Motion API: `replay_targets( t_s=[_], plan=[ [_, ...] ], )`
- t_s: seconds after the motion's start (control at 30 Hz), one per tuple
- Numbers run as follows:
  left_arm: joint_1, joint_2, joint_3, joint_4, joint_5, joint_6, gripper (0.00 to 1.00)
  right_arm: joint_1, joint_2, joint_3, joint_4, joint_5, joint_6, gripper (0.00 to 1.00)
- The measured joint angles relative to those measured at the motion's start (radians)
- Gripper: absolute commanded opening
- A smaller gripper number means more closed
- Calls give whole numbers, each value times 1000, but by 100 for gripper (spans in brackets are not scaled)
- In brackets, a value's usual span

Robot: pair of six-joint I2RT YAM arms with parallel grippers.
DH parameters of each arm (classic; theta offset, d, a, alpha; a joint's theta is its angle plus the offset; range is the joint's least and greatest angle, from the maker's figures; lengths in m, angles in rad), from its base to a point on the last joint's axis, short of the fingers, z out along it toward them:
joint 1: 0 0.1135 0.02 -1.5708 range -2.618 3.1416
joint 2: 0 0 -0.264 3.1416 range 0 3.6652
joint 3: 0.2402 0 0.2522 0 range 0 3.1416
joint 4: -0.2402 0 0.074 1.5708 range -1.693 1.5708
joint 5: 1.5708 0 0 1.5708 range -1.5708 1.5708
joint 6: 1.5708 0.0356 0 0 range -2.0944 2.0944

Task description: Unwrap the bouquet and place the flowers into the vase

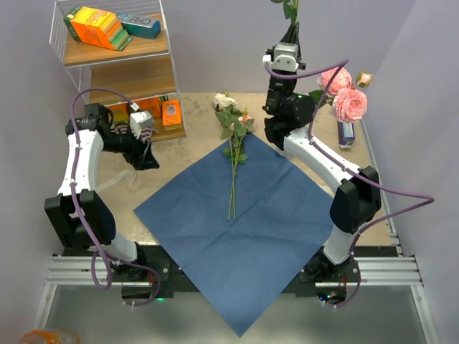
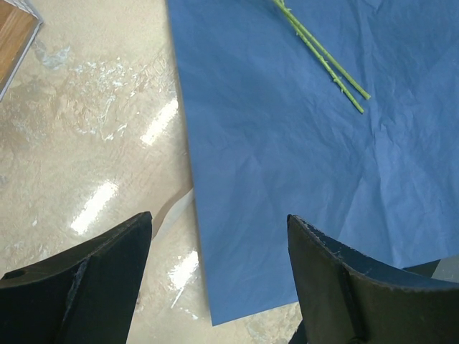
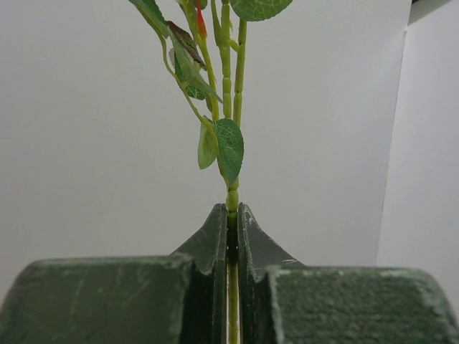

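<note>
The right claw is clamped shut on a thin green leafy stem, its two dark fingers pressed flat against the stalk from either side; the stem runs straight up out of the grip with small oval leaves above. From overhead this claw is raised high over the far edge of the table, the stem passing out of the top of the view. Beside that arm, toward the far right corner, stand several large pink roses; what holds them is hidden behind the arm. The left claw is spread wide and grips nothing, poised over the bare table near the left edge of a wrinkled blue sheet of paper. That sheet lies flat at the table's middle, one corner hanging over the near edge. On it lie cream and pink roses on long green stems, heads toward the far edge. A white wire rack with wooden shelves occupies the far left corner.
</note>
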Motion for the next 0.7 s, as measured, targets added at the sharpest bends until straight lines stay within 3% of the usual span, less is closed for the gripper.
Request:
replay_targets(
  t_s=[0.4,0.53,0.7],
  plan=[
    [68,0,0,-57,13,77,80,0,79,-140,61,136,7,1],
    [79,0,0,-71,14,96,80,0,89,-143,64,230,3,14],
    [88,0,0,-76,15,110,80,2,89,-144,64,365,2,51]
  ],
)
